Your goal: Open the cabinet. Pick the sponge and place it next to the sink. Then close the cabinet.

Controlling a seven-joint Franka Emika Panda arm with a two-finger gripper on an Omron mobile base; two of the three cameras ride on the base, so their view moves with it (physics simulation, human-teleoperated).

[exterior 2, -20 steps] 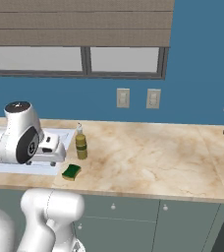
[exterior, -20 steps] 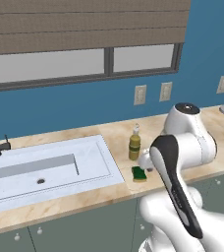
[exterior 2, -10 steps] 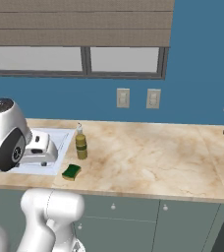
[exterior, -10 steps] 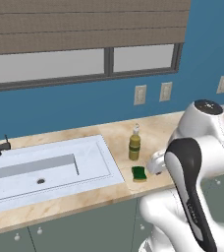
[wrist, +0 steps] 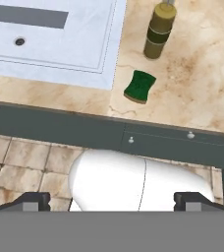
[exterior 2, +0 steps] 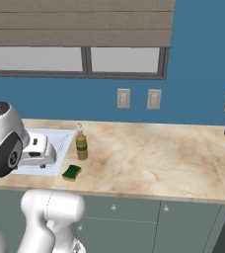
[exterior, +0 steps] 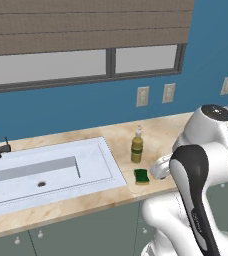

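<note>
Since the sponge [wrist: 139, 86] sat flat on the bench [wrist: 202, 93] just beside the sink [wrist: 60, 44], green side up, it looked light and squishy, best pinched across its short sides, and the gripper [wrist: 112, 202] hung wide open, empty.

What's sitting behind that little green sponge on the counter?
Just behind the sponge stands an olive soap bottle, apart from it, on the marble counter. Beyond that, the blue wall's outlets. Nothing there is covered.
</note>
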